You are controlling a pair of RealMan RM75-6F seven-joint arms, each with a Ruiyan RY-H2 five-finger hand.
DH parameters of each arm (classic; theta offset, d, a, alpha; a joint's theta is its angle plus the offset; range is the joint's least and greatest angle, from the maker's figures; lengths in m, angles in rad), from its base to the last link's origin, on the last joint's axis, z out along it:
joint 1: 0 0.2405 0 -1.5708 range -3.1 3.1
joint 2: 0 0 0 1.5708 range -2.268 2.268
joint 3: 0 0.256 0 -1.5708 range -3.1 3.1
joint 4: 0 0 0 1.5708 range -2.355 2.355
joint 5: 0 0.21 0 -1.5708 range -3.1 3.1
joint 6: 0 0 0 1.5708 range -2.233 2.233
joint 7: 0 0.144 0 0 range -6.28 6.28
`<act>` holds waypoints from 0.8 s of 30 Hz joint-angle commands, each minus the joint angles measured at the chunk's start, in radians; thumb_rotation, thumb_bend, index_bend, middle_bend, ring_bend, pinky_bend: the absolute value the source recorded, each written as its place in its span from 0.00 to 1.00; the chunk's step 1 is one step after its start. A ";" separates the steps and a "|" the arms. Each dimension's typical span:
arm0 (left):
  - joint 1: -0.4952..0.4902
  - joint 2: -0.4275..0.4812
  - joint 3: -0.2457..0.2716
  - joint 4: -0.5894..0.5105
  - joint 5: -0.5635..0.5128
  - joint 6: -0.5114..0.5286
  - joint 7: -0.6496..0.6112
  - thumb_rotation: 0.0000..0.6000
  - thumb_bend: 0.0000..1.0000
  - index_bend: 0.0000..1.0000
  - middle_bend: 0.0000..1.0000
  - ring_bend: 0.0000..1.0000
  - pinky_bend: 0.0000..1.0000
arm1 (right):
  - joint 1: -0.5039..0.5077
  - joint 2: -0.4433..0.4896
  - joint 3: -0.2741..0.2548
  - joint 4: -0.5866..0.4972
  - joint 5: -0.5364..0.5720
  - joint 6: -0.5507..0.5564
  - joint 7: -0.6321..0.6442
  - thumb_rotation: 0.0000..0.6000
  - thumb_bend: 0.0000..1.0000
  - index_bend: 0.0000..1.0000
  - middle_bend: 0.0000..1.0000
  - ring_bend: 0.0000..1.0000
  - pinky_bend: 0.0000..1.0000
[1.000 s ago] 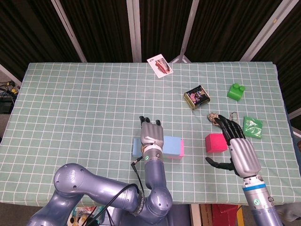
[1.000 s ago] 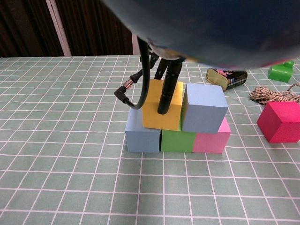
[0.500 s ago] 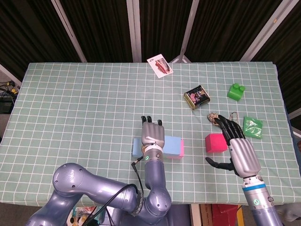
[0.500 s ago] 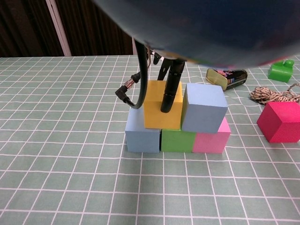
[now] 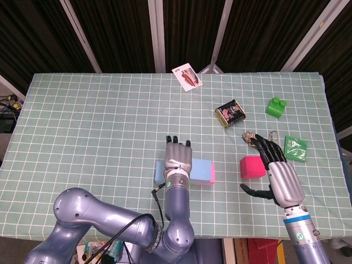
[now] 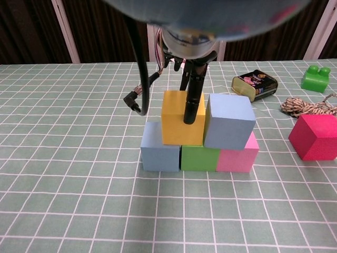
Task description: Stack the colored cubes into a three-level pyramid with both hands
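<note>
Dark panelled walls back a counter (image 5: pixel 82 121) under green checked cloth. Over the last second the left robot hand (image 5: pixel 177 159) has lifted slightly over the stack, so the chest view now shows more of it; one finger (image 6: pixel 190 103) hangs in front of the yellow cube (image 6: pixel 176 124), but whether it touches I cannot tell, nor the hand's closure. That cube and a light blue cube (image 6: pixel 229 121) sit on the blue, green and pink base row (image 6: pixel 199 157). Right of the stack, the magenta cube (image 5: pixel 252 166) lies just beside the right robot hand (image 5: pixel 278 175), fingers spread and empty. Two levels look done; only the cap remains.
</note>
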 commanded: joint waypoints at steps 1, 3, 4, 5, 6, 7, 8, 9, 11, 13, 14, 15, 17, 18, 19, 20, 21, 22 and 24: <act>0.026 0.031 -0.012 -0.052 0.004 -0.009 -0.023 1.00 0.00 0.00 0.20 0.00 0.04 | 0.001 -0.001 0.000 0.001 -0.001 -0.001 -0.002 1.00 0.17 0.00 0.00 0.00 0.00; 0.037 0.047 -0.020 -0.081 0.007 -0.016 -0.036 1.00 0.00 0.00 0.19 0.00 0.04 | 0.001 -0.003 0.000 0.002 -0.001 0.000 -0.005 1.00 0.17 0.00 0.00 0.00 0.00; 0.044 0.057 -0.026 -0.099 0.006 -0.021 -0.044 1.00 0.00 0.00 0.19 0.00 0.04 | 0.001 -0.004 0.000 0.002 -0.001 0.001 -0.006 1.00 0.17 0.00 0.00 0.00 0.00; 0.052 0.068 -0.037 -0.119 0.008 -0.027 -0.058 1.00 0.00 0.00 0.19 0.00 0.04 | 0.001 -0.004 0.000 0.002 0.000 0.001 -0.007 1.00 0.17 0.00 0.00 0.00 0.00; 0.061 0.080 -0.049 -0.141 0.015 -0.035 -0.076 1.00 0.00 0.00 0.19 0.00 0.04 | 0.001 -0.005 -0.001 0.003 0.000 0.001 -0.007 1.00 0.17 0.00 0.00 0.00 0.00; 0.072 0.094 -0.057 -0.165 0.017 -0.041 -0.089 1.00 0.00 0.00 0.19 0.00 0.04 | 0.001 -0.006 -0.001 0.003 0.001 0.001 -0.007 1.00 0.17 0.00 0.00 0.00 0.00; 0.081 0.107 -0.062 -0.187 0.019 -0.046 -0.098 1.00 0.00 0.00 0.19 0.00 0.04 | 0.001 -0.007 -0.001 0.004 0.000 0.001 -0.008 1.00 0.17 0.00 0.00 0.00 0.00; 0.089 0.121 -0.065 -0.207 0.022 -0.050 -0.108 1.00 0.00 0.00 0.19 0.00 0.04 | 0.001 -0.007 -0.001 0.004 0.000 0.001 -0.009 1.00 0.17 0.00 0.00 0.00 0.00; 0.110 0.151 -0.070 -0.252 0.032 -0.057 -0.129 1.00 0.00 0.00 0.19 0.00 0.04 | 0.002 -0.009 -0.001 0.006 0.000 0.000 -0.010 1.00 0.17 0.00 0.00 0.00 0.00; 0.134 0.184 -0.067 -0.297 0.042 -0.064 -0.148 1.00 0.00 0.00 0.18 0.00 0.04 | 0.002 -0.010 -0.001 0.006 0.001 0.000 -0.011 1.00 0.17 0.00 0.00 0.00 0.00; 0.148 0.202 -0.066 -0.321 0.053 -0.068 -0.161 1.00 0.00 0.00 0.18 0.00 0.04 | 0.003 -0.010 -0.001 0.006 0.001 0.000 -0.011 1.00 0.17 0.00 0.00 0.00 0.00; 0.164 0.221 -0.061 -0.347 0.065 -0.073 -0.174 1.00 0.01 0.00 0.18 0.00 0.04 | 0.003 -0.010 -0.001 0.006 0.002 0.000 -0.012 1.00 0.17 0.00 0.00 0.00 0.00; 0.193 0.255 -0.048 -0.393 0.087 -0.077 -0.194 1.00 0.02 0.00 0.16 0.00 0.03 | 0.003 -0.011 -0.001 0.007 0.001 0.000 -0.013 1.00 0.17 0.00 0.00 0.00 0.00; 0.213 0.276 -0.038 -0.422 0.103 -0.082 -0.207 1.00 0.03 0.00 0.15 0.00 0.03 | 0.003 -0.011 -0.001 0.008 0.001 0.000 -0.014 1.00 0.17 0.00 0.00 0.00 0.00; 0.236 0.300 -0.026 -0.454 0.122 -0.085 -0.221 1.00 0.03 0.00 0.14 0.00 0.03 | 0.003 -0.012 -0.002 0.008 0.001 -0.001 -0.015 1.00 0.17 0.00 0.00 0.00 0.00; 0.257 0.323 -0.013 -0.484 0.138 -0.087 -0.233 1.00 0.03 0.00 0.13 0.00 0.02 | 0.003 -0.013 -0.003 0.009 0.002 -0.002 -0.018 1.00 0.17 0.00 0.00 0.00 0.00; 0.278 0.345 0.001 -0.514 0.156 -0.090 -0.246 1.00 0.04 0.00 0.13 0.00 0.02 | 0.004 -0.014 -0.004 0.010 0.002 -0.002 -0.020 1.00 0.17 0.00 0.00 0.00 0.00; 0.304 0.371 0.016 -0.548 0.182 -0.090 -0.264 1.00 0.04 0.00 0.13 0.00 0.02 | 0.005 -0.016 -0.005 0.010 0.002 -0.004 -0.023 1.00 0.17 0.00 0.00 0.00 0.00; 0.359 0.420 0.053 -0.615 0.241 -0.093 -0.305 1.00 0.05 0.00 0.13 0.00 0.02 | 0.005 -0.018 -0.006 0.012 0.001 -0.004 -0.028 1.00 0.17 0.00 0.00 0.00 0.00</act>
